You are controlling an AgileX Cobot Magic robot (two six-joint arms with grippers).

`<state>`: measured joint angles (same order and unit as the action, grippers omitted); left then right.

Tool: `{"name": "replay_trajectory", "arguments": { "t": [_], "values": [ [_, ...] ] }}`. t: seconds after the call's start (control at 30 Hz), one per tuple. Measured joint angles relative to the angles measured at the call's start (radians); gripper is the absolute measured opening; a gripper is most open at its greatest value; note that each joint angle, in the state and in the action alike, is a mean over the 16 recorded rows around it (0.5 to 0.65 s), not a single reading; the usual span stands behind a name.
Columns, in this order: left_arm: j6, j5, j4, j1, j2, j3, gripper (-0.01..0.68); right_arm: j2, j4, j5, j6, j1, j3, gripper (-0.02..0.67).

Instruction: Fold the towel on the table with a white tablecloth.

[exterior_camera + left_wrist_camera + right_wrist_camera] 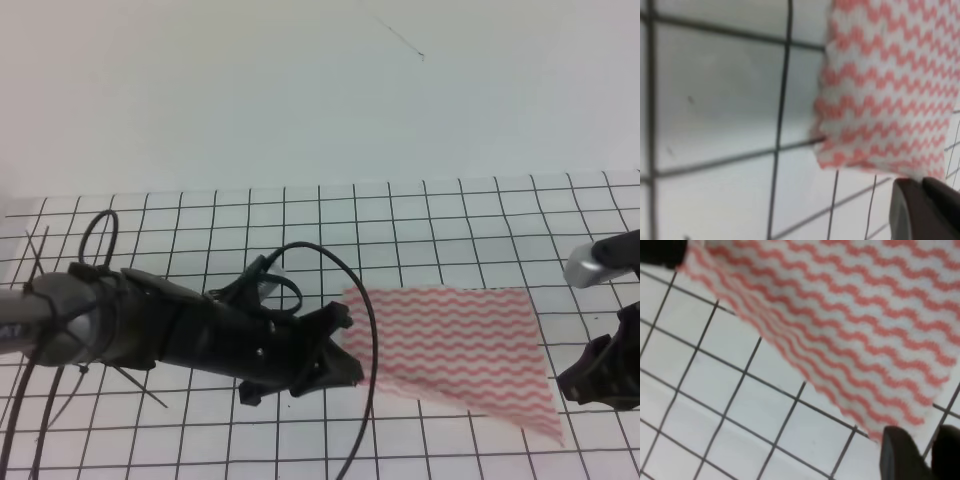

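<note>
Exterior high view: towel (455, 350) lies right of centre on the gridded table (200, 230), left gripper (335, 350) closed on its raised near-left corner, right gripper (590, 385) state unclear; pinch corners squarely before lifting.

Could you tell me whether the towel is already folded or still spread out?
Spread out: the towel lies as one sheet on the gridded tablecloth, its near-left corner lifted in the left gripper, with no layer doubled over.
</note>
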<state>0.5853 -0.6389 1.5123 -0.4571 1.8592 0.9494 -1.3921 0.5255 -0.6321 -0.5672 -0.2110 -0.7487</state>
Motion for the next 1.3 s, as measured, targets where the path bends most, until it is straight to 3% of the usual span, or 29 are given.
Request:
{"name": "replay_trajectory", "arguments": {
  "t": [0.63,1.13,1.3],
  "values": [
    [0.048,-0.105,0.034,0.051,0.143,0.233,0.000,-0.002,0.002,0.067,-0.168,0.000,0.000,0.169],
    [0.020,-0.091,-0.024,0.077,0.159,0.295,0.000,-0.120,0.014,0.158,-0.255,0.000,-0.064,0.350],
    [0.022,-0.070,-0.026,0.091,0.159,0.295,0.000,-0.161,0.018,0.164,-0.262,0.000,-0.102,0.377]
  ]
}}
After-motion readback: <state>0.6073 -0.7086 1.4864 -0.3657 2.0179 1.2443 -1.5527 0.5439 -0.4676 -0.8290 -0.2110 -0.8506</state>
